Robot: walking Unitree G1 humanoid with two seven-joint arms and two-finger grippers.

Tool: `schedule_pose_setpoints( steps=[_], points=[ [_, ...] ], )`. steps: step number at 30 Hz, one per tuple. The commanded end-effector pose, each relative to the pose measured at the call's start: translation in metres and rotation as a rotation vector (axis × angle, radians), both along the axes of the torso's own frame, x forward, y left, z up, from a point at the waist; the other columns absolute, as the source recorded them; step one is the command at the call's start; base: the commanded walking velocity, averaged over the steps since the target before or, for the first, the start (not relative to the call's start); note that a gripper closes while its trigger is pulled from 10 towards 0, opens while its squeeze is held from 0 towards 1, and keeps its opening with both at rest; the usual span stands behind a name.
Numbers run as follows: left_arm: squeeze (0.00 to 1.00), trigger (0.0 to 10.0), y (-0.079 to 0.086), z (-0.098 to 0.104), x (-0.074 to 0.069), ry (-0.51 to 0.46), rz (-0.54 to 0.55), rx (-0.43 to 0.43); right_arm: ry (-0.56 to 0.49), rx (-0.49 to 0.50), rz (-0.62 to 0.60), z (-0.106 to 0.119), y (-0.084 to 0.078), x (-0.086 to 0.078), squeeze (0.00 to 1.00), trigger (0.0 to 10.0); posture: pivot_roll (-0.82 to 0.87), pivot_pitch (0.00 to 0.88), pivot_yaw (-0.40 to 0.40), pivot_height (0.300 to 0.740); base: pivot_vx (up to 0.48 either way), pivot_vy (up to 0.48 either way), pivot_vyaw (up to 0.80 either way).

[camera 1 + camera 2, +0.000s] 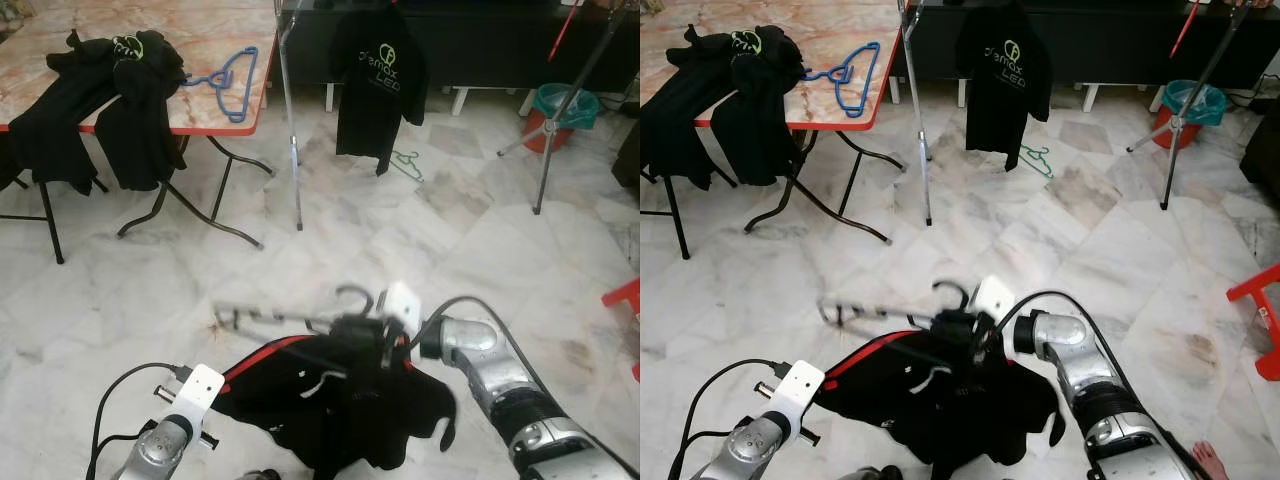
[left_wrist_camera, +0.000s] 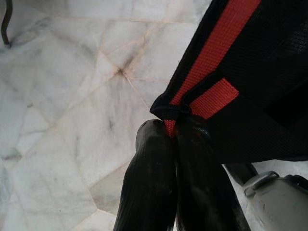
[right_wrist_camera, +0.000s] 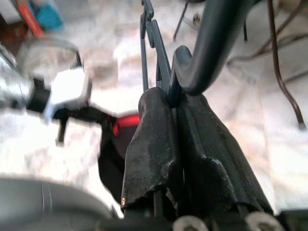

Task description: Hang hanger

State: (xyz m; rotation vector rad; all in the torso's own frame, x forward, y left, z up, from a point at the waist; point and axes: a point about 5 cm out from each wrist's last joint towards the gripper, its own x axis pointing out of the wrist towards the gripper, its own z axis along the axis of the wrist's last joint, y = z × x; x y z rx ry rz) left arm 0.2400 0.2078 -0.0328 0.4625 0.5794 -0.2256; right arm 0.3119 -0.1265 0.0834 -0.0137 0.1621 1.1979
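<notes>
A dark hanger [image 1: 353,297] carries black shorts with red trim [image 1: 340,400], low over the marble floor in front of me. My right gripper [image 3: 171,98] is shut on the hanger just below its hook [image 3: 211,48]. My left gripper [image 2: 173,131] is shut on the shorts' red-trimmed edge [image 2: 211,98], at the garment's left side. The hanger's bar [image 1: 260,315] looks blurred. Farther ahead stands a clothes rack [image 1: 291,130], and a black printed T-shirt [image 1: 376,80] hangs from it.
A red-edged table [image 1: 215,115] at the left holds black clothes [image 1: 110,90] and a blue hanger [image 1: 232,85]. A green hanger [image 1: 408,165] lies on the floor under the rack. A teal bucket [image 1: 566,105] and a red stool [image 1: 626,296] are on the right. A person's foot [image 1: 1210,460] is near my right arm.
</notes>
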Motion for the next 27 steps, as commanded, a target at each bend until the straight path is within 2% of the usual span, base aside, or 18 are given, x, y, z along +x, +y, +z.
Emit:
schedule_pose_setpoints(
  steps=[1,2,3,4,5,6,7,8,10,12,13,14,17,19,22,23,27],
  points=[
    [0.00,0.0,0.009,-0.007,-0.010,0.039,0.049,0.005,-0.020,0.056,-0.041,0.007,-0.004,0.002,0.00,10.0,0.08,0.111,-0.007,0.740,0.000,0.000,0.00],
    [0.00,0.0,0.009,-0.005,-0.008,0.023,0.050,-0.004,-0.015,0.090,-0.067,0.007,-0.002,0.004,0.00,10.0,0.08,0.113,-0.009,0.740,0.000,0.000,0.00],
    [0.00,0.0,0.011,0.002,-0.002,-0.029,0.065,-0.008,-0.035,0.148,-0.180,0.011,0.002,0.011,0.00,10.0,0.08,0.114,-0.009,0.740,0.000,0.000,0.00],
    [0.00,0.0,0.011,0.002,-0.002,-0.029,0.065,-0.008,-0.035,0.148,-0.180,0.011,0.002,0.011,0.00,10.0,0.08,0.114,-0.009,0.740,0.000,0.000,0.00],
    [0.00,0.0,0.011,0.004,0.001,-0.045,0.073,-0.012,-0.041,0.175,-0.233,0.012,0.002,0.014,0.00,10.0,0.08,0.115,-0.009,0.740,0.000,0.000,0.00],
    [0.00,0.0,0.010,0.007,0.003,-0.060,0.072,-0.027,-0.064,0.207,-0.335,0.017,0.001,0.021,0.00,10.0,0.09,0.113,-0.010,0.740,0.000,0.000,0.00],
    [0.00,0.0,0.005,0.011,0.007,-0.080,0.040,-0.063,-0.084,0.270,-0.499,0.025,-0.002,0.031,0.00,10.0,0.08,0.113,-0.010,0.740,0.000,0.000,0.00],
    [0.00,0.0,0.005,0.011,0.007,-0.080,0.040,-0.063,-0.084,0.270,-0.499,0.025,-0.002,0.031,0.00,10.0,0.08,0.113,-0.010,0.740,0.000,0.000,0.00],
    [0.00,0.0,-0.001,0.015,0.011,-0.100,0.002,-0.093,-0.106,0.296,-0.607,0.030,-0.005,0.036,0.00,10.0,0.08,0.112,-0.008,0.740,0.000,0.000,0.00],
    [0.00,0.0,-0.005,0.018,0.015,-0.114,-0.019,-0.107,-0.121,0.289,-0.655,0.031,-0.006,0.039,0.00,10.0,0.08,0.112,-0.008,0.740,0.000,0.000,0.00],
    [0.00,0.0,-0.012,0.029,0.025,-0.158,-0.047,-0.159,-0.160,0.254,-0.716,0.032,-0.004,0.041,0.00,10.0,0.08,0.112,-0.011,0.740,0.000,0.000,0.00],
    [0.00,0.0,-0.013,0.033,0.027,-0.171,-0.053,-0.177,-0.171,0.242,-0.726,0.033,-0.003,0.041,0.00,10.0,0.08,0.112,-0.011,0.740,0.000,0.000,0.00],
    [0.00,0.0,-0.018,0.042,0.034,-0.201,-0.082,-0.230,-0.263,0.114,-0.701,0.031,0.004,0.039,0.00,10.0,0.08,0.114,-0.012,0.740,0.000,0.000,0.00],
    [0.00,0.0,-0.027,0.055,0.040,-0.225,-0.144,-0.319,-0.326,-0.006,-0.666,0.024,0.014,0.035,0.00,10.0,0.08,0.116,-0.014,0.740,0.000,0.000,0.00],
    [0.00,0.0,-0.032,0.061,0.041,-0.232,-0.186,-0.357,-0.346,-0.058,-0.677,0.020,0.015,0.034,0.00,10.0,0.08,0.116,-0.014,0.740,0.000,0.000,0.00],
    [0.00,0.0,-0.037,0.069,0.042,-0.238,-0.228,-0.402,-0.389,-0.123,-0.705,0.016,0.014,0.034,0.00,10.0,0.08,0.118,-0.011,0.740,0.000,0.000,0.00],
    [0.00,0.0,-0.044,0.081,0.042,-0.228,-0.323,-0.455,-0.469,-0.214,-0.764,0.013,0.012,0.033,0.00,10.0,0.09,0.118,-0.009,0.740,0.000,0.000,0.00]
  ],
)
